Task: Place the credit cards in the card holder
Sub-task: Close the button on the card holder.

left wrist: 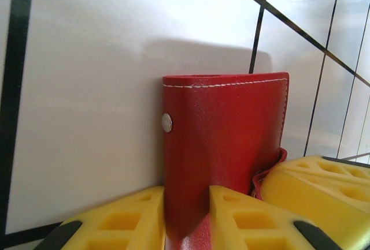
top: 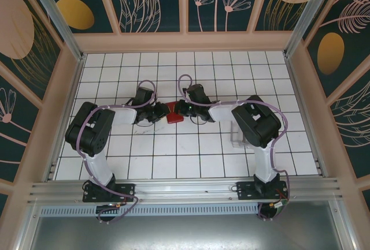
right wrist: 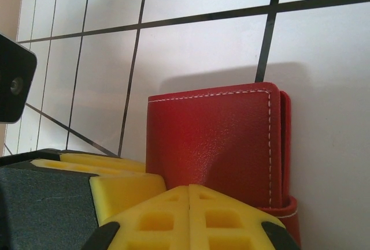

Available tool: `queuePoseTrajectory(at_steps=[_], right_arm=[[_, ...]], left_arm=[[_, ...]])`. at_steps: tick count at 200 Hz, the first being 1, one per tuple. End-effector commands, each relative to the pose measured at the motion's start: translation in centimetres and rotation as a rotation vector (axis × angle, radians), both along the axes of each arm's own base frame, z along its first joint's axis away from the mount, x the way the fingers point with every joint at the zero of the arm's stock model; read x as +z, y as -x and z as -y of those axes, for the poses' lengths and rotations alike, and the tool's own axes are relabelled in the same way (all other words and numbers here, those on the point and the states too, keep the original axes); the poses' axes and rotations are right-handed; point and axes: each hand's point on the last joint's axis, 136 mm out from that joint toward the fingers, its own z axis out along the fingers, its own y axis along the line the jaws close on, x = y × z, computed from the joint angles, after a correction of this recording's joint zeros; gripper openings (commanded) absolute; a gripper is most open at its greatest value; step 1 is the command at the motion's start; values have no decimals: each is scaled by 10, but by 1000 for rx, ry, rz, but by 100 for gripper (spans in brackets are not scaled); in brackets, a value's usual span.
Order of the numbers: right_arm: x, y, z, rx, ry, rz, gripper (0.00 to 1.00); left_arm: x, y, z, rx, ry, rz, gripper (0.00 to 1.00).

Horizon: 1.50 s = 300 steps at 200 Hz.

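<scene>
On the white tiled table, nearest the arm bases, a clear slotted tray stands on the right, partly under the right arm; whether anything is in it cannot be made out.

Further in, at the middle of the table, both arms meet at the card holder. It is a small red case with white stitching along its edge. It is folded shut, so its inside is hidden. A small metal stud sits near one side edge.

The left tool is narrowly open, and the lower part of the card holder runs down between its two yellow fingers. The fingers press on the card holder from either side and hold it.

The right tool is fully closed, its two yellow fingers pressed together with no gap. Its tips lie against the red face of the card holder, which creases slightly there. Whether it pinches any of the leather cannot be told.

Beyond them lies bare tile.
</scene>
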Motion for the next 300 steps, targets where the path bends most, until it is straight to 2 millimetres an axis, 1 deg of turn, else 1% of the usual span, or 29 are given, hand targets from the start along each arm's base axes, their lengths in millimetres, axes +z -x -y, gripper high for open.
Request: queuePoseTrajectory(at_steps=[1, 22, 32, 57, 74, 116, 151, 197, 264, 300], right_arm=[[6, 0, 9, 8, 52, -14, 0], [22, -7, 6, 10, 38, 15, 0], [26, -10, 7, 7, 38, 23, 0], [24, -13, 9, 3, 36, 18, 0], [23, -13, 7, 7, 23, 8, 0], [30, -18, 3, 9, 4, 21, 0], [26, -13, -4, 35, -17, 0, 0], [19, -12, 0, 25, 5, -6, 0], [-8, -7, 3, 24, 30, -47, 0], [-14, -6, 2, 24, 33, -60, 0]], left_arm=[[-38, 16, 0, -11, -51, -80, 26], [-38, 17, 0, -12, -50, -81, 26], [-38, 17, 0, -12, -49, -81, 26], [-38, 16, 1, -14, -47, -81, 26], [-39, 16, 1, -14, -47, -81, 26], [-41, 18, 1, -16, -45, -89, 26], [-41, 18, 1, -15, -46, -88, 26], [-42, 19, 0, -13, -45, -92, 26], [-41, 19, 0, -11, -45, -89, 26], [-41, 20, -1, -8, -45, -91, 26]])
